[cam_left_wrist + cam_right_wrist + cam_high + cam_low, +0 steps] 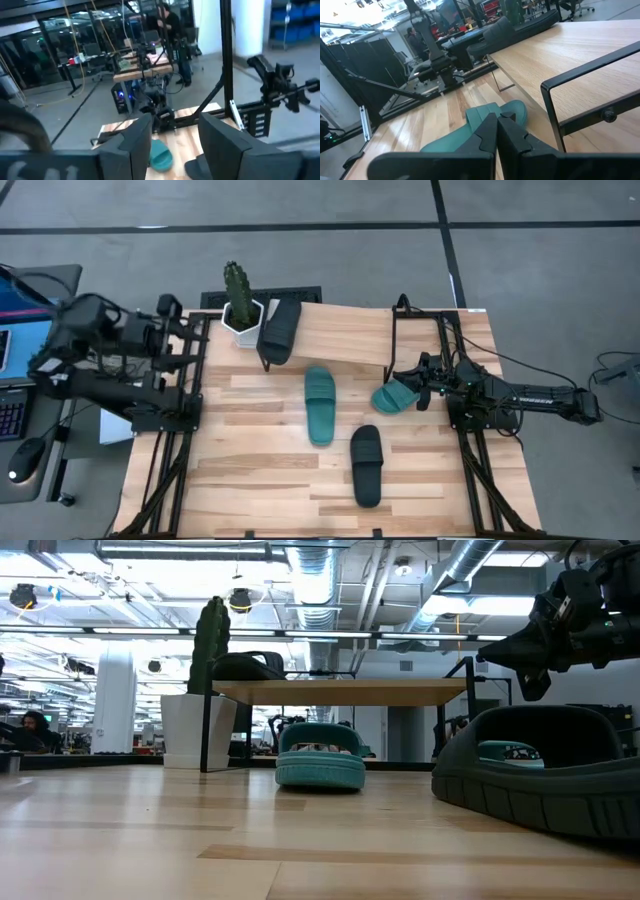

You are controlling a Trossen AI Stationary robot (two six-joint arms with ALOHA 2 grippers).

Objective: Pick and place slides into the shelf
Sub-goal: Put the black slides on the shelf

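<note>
The shelf (350, 335) stands at the table's far side, and one black slide (280, 330) lies on its left end. A teal slide (320, 405) rests sole-down at mid-table. A second black slide (366, 465) lies nearer the front edge. The other teal slide (392, 397) is by the shelf's front right leg, with my right gripper (418, 389) shut above it. My left gripper (175, 150) is open and raised over the table's left edge, touching nothing. My right gripper holds nothing. It reaches in from the right, nearly level. The slide stretches away toward mid-table; it lies on the table.
A potted cactus (240, 305) stands at the shelf's left end. The shelf's black frame legs (552, 115) rise close beside the teal slide under my right gripper. Bare planks lie along the table's left and near sides. People and desks show in the room beyond.
</note>
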